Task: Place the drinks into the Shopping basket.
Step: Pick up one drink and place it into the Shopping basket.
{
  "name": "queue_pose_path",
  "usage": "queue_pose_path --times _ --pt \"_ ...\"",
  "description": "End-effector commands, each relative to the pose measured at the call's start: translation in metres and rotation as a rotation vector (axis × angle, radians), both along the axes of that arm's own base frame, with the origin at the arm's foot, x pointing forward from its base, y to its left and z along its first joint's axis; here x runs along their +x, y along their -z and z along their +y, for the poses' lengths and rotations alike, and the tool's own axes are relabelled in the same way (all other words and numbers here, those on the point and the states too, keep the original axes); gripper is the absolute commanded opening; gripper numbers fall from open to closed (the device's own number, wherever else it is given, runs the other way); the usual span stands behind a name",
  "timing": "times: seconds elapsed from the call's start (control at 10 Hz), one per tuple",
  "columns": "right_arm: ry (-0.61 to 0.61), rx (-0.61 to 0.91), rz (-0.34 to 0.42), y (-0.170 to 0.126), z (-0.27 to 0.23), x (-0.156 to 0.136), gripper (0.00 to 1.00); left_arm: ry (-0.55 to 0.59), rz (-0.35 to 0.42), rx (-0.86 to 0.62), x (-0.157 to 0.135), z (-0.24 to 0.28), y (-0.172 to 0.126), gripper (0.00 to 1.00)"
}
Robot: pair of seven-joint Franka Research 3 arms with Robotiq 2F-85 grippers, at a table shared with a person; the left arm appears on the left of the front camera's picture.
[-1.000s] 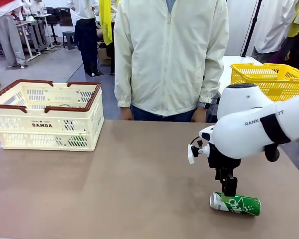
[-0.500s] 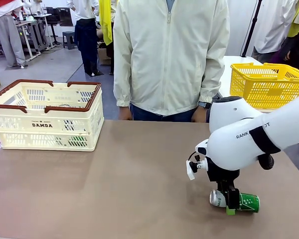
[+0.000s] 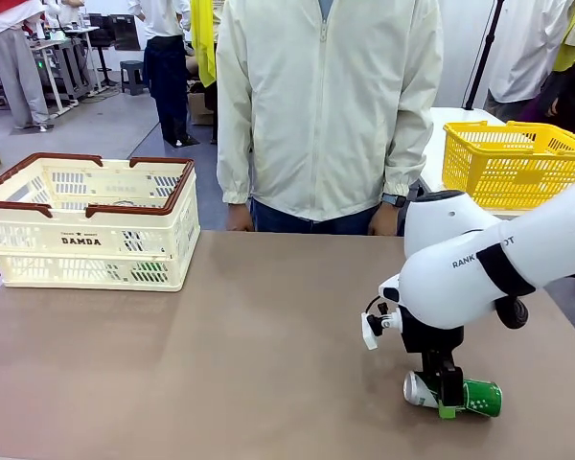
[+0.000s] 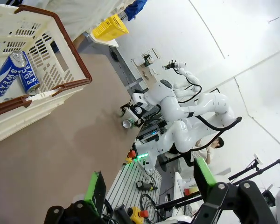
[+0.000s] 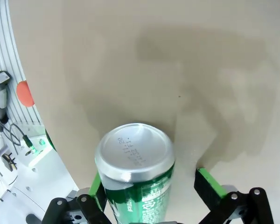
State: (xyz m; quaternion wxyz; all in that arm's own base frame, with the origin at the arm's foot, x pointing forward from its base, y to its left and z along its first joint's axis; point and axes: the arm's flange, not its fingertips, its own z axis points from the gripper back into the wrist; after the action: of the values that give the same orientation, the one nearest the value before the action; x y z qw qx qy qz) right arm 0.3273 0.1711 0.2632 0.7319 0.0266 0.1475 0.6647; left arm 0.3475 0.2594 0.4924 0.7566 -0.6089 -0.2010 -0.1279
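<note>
Now right pincer (image 3: 448, 398) astride green can (image 3: 479, 396).

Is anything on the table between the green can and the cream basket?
Nothing visible. The green can lies on its side between the right gripper jaws; bare table stretches to the cream basket.

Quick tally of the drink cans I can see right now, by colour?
Green cans: 2, one lying on the table, between the right arm's open jaws, and one showing through the basket's slots.
Blue cans: 2, lying side by side in the basket.
Total: 4 cans.
</note>
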Motion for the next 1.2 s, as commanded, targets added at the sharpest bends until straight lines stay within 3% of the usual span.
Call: queue_pose_path --times 0.0,0.1,0.7,0.9,1.1 --pt "0.011 -0.047 0.024 0.025 -0.052 -0.09 0.45 -0.01 0.003 -0.015 0.0 -0.002 -0.005 1.0" --pt "-0.015 -0.055 0.038 0.024 -0.052 -0.091 0.0 -0.01 0.003 -0.015 0.0 -0.002 -0.005 1.0" --pt "0.048 -0.058 0.047 0.017 -0.052 -0.089 0.0 -0.01 0.003 -0.015 0.0 -0.002 -0.005 1.0" --pt "0.233 -0.013 0.085 -0.01 -0.046 -0.073 0.0 -0.01 0.003 -0.015 0.0 -0.002 -0.005 1.0" --pt "0.505 0.134 0.046 -0.056 -0.028 -0.043 0.0 -0.01 0.003 -0.015 0.0 -0.002 -0.005 1.0"
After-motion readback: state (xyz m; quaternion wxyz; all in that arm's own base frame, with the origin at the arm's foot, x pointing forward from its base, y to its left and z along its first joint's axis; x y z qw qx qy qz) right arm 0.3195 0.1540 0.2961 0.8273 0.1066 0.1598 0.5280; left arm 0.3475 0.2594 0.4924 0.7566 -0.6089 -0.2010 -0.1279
